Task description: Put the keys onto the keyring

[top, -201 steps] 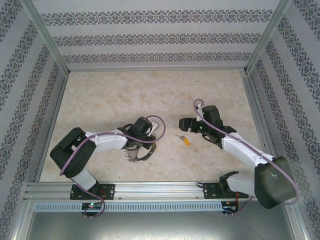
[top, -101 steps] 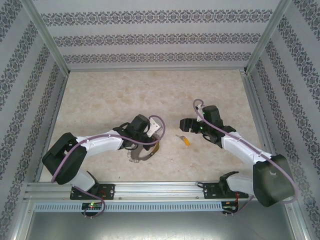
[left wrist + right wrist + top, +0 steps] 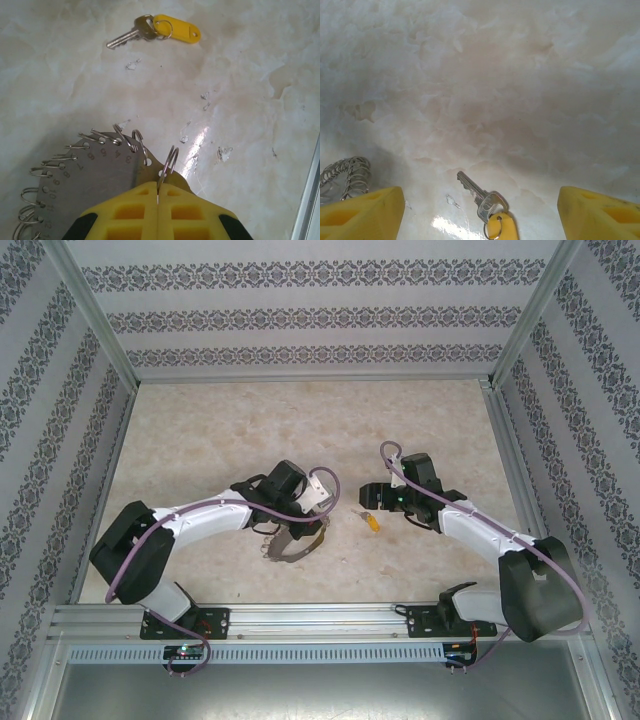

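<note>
Since the earlier frame the left gripper [image 3: 157, 196] has carried the keyring [image 3: 102, 172] rightward, closer to the key [image 3: 371, 521]. Its fingers are pinched tight on one small loop at the keyring's edge, presenting that edge forward, presumably for threading. The key lies flat on the table [image 3: 200, 430] between the arms, near the keyring. Its long axis runs diagonally, blade pointing far-left and yellow tag near-right. The right gripper [image 3: 368, 496] hovers over it, fingers wide and straddling, evidently positioned for pickup.

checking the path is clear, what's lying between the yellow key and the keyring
Nothing: in the left wrist view, only bare marbled table lies between the key and the keyring.
</note>
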Controlling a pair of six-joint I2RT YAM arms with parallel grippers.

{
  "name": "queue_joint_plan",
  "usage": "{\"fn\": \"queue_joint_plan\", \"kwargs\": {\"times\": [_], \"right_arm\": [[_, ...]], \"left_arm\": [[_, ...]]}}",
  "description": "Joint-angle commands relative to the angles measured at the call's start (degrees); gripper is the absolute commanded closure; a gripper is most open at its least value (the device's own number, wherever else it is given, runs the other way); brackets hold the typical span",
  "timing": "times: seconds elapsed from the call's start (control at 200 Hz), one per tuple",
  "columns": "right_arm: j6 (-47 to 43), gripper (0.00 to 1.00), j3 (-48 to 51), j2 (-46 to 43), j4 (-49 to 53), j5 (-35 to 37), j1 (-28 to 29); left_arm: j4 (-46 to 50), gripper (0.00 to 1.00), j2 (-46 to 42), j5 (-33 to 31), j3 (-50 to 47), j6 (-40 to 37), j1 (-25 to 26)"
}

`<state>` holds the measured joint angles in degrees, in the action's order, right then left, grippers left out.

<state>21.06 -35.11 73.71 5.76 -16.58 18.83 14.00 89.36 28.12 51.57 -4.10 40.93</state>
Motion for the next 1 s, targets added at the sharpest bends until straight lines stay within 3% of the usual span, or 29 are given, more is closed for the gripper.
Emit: {"fn": "queue_joint_plan", "kwargs": {"times": [0.0,0.655,0.994], "right_arm": [[0.07,0.22,-1.14,0.72,2.87,2.46,-1.09],[0.88,0.34,-3.48,4.39,6.01,-0.53,-1.87],[-0.68,0.4,-7.37,9.66,10.14,2.19,-1.36]], "left_arm": [[0.03,1.0,0.31,1.04,0.13,-1.11,0.38],[-2.57,1.0,-3.05,0.6,-2.99,-0.21,-0.06],[-6.06,1.0,-4.08,-2.81,-5.06,1.97,-0.32]]}}
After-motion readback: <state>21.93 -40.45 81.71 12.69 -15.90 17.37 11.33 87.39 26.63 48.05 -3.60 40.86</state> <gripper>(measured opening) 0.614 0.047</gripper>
